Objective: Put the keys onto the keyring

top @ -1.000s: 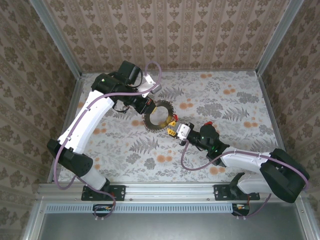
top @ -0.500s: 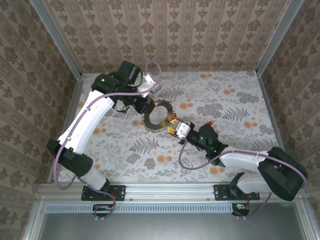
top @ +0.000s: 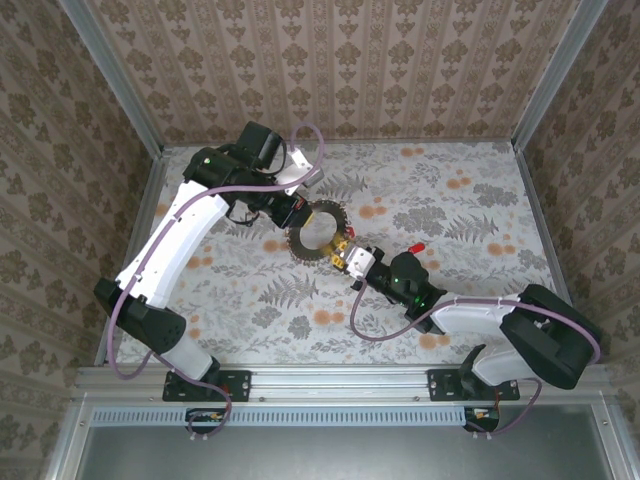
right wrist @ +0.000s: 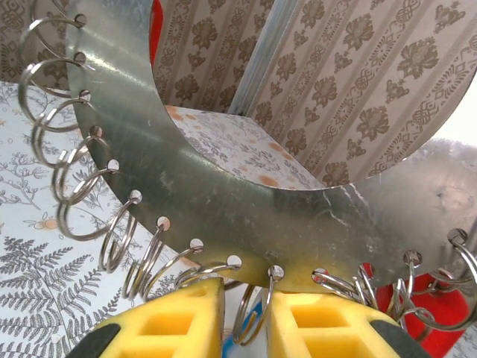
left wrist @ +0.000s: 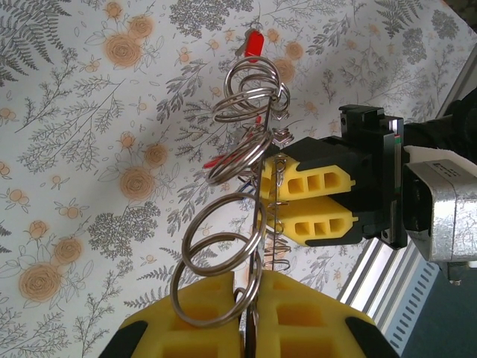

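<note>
Fingers of the right gripper stand at the bottom edge of the right wrist view, yellow, with a narrow gap between them; a wire loop hangs in that gap, and whether the pads pinch it I cannot tell. Just above them arcs the keyring, a flat grey metal band punched with holes along its outer edge, one small loop through each hole (bare wire, as far as this view tells); red plastic shows behind the band at the upper left and lower right of that frame.

In the top view this gripper lies just below centre, its tip at the ring's lower right rim; the ring sits mid-frame over the flowered table, toothed all round; a red key lies on the table right of the gripper, apart from it.

Beyond the ring, at its upper left rim, is the left gripper; at the bottom of its wrist view its yellow fingers are pressed together on the band's edge, which runs up mid-frame edge-on, loops fanning left; the right gripper's fingers come in from the right, meeting that edge.
</note>
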